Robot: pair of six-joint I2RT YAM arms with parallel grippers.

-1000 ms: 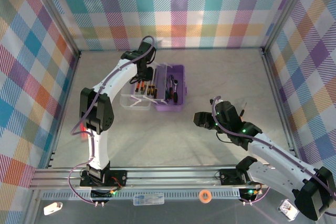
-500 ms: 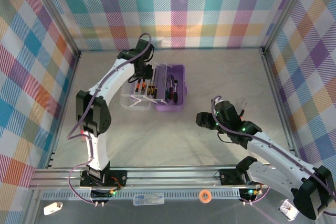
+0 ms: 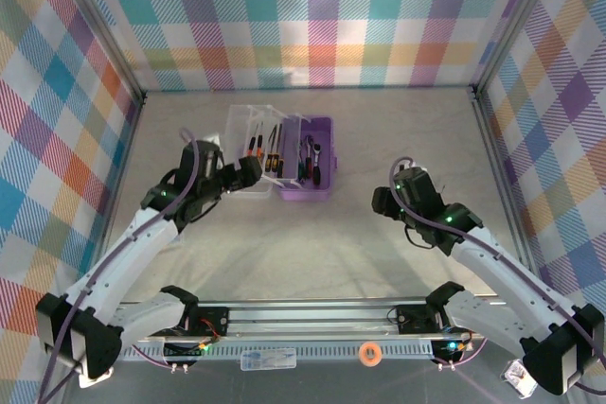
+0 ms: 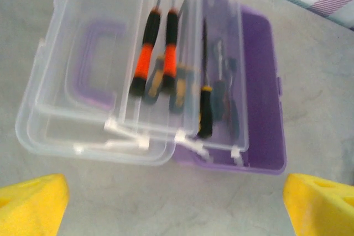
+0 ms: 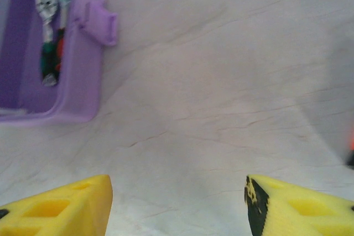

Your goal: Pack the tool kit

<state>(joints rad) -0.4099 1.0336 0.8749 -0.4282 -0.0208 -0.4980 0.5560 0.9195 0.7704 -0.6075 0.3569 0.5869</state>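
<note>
Open purple case holds black-and-orange screwdrivers in its clear tray.

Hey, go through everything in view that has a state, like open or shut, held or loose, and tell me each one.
Purple case, open.
Clear lid, folded out flat beside the base.
Orange-handled screwdrivers, lying in the open case, not held.
Left claw, open, empty.
Right claw, open, empty.
</note>
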